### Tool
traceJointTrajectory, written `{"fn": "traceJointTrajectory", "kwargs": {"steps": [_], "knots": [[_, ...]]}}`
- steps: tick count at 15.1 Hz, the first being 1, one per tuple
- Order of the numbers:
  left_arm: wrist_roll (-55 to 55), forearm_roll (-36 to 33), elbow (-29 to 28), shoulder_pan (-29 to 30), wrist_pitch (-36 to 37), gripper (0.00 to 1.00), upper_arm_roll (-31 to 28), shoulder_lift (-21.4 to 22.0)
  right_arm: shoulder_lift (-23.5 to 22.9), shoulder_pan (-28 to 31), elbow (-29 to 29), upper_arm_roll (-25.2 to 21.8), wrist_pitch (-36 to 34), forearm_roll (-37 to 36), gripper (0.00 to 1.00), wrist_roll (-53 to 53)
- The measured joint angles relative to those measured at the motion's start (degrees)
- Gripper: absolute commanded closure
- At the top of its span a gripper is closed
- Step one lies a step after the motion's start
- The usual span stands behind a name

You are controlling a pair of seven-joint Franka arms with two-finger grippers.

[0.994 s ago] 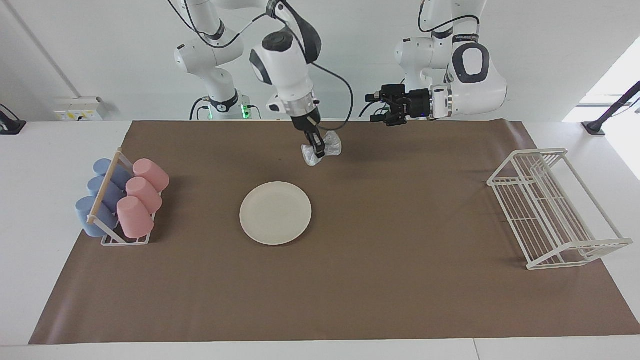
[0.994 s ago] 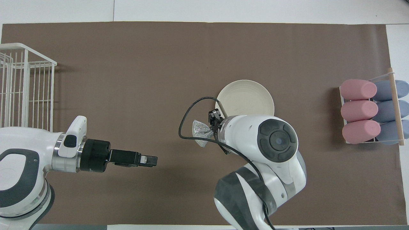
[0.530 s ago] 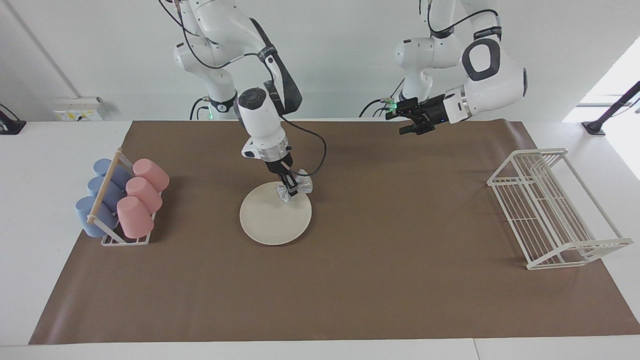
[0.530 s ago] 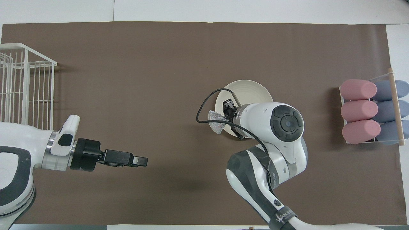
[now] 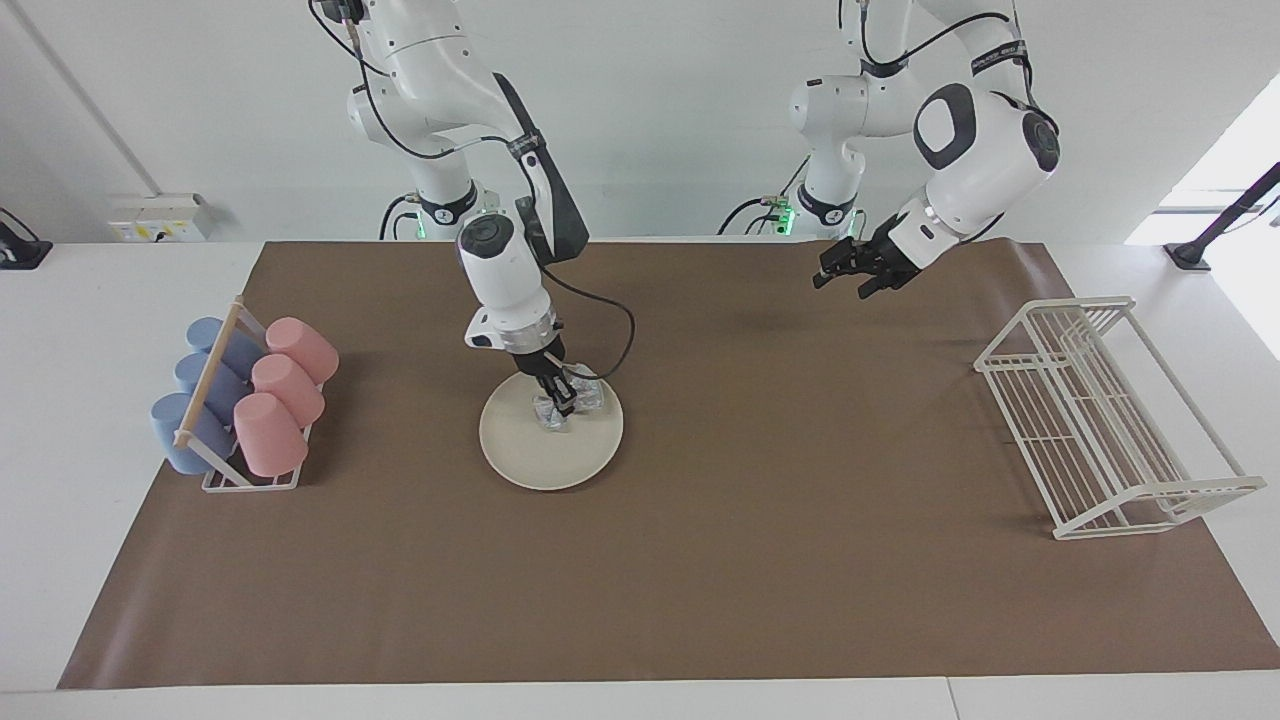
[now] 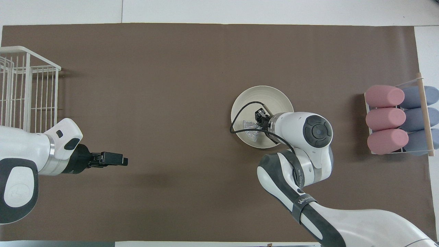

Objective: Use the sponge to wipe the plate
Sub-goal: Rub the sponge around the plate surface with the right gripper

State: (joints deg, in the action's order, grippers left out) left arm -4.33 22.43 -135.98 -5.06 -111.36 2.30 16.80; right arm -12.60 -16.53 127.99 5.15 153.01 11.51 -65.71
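The right hand (image 5: 563, 404) is clamped on the sponge (image 5: 572, 402), pinching its crumpled middle, and presses it onto the plate (image 5: 551, 450) just left of the frame's centre in the facing view. In the overhead view the sponge (image 6: 251, 127) sits on the lower part of the plate (image 6: 271, 96), left of its centre.

The sponge looks like a light, soft wad of silvery mesh with flecks of colour; it probably squashes easily and springs back, so a pinch through the middle, as now, seems the sound hold, leaving the lumpy ends free to drag over the surface. The plate is a round, cream-white disc with a shallow rim, smooth and likely glazed, hard and breakable. It lies loose on the brown mat covering the tabletop (image 5: 700, 560) and may slide under sideways rubbing, so I judge light downward pressure wise.

The left hand (image 5: 851, 273) waits with its fingers apart, over the mat in the upper right of the facing view. A white wire rack (image 5: 1110, 420) stands at the right edge, and pink and blue cups (image 5: 245, 395) lie in a holder at the left.
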Motion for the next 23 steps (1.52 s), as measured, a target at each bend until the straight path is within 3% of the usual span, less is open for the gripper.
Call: {"fn": "traceJointTrajectory", "kwargs": {"steps": [3, 5, 11, 14, 17, 23], "knots": [[0.69, -3.69, 0.06, 0.09, -1.65, 0.00, 0.06, -0.33, -0.13, 5.88, 0.04, -0.04, -0.02, 0.04, 1.00, 8.20], [0.74, -4.09, 0.14, 0.13, -2.10, 0.00, -0.12, -0.54, -0.25, 6.18, 0.29, 0.07, 0.67, 0.14, 1.00, 8.70], [2.26, -4.18, 0.33, 0.14, -2.48, 0.00, -0.13, -0.58, -0.96, -3.44, 1.39, 0.35, 7.78, 0.55, 1.00, -6.27], [3.16, -4.18, 0.34, 0.14, -2.62, 0.00, -0.13, -0.58, -1.52, -5.49, 1.51, 0.33, 9.95, 0.56, 1.00, -9.60], [3.34, -4.18, 0.36, 0.14, -3.08, 0.00, -0.14, -0.59, -1.52, -4.69, 1.51, 0.41, 9.96, 0.74, 1.00, -5.19], [3.43, -4.19, 0.36, 0.14, -3.57, 0.00, -0.14, -0.71, -1.57, 4.15, 1.44, 0.54, 9.94, 0.92, 1.00, 11.35]]}}
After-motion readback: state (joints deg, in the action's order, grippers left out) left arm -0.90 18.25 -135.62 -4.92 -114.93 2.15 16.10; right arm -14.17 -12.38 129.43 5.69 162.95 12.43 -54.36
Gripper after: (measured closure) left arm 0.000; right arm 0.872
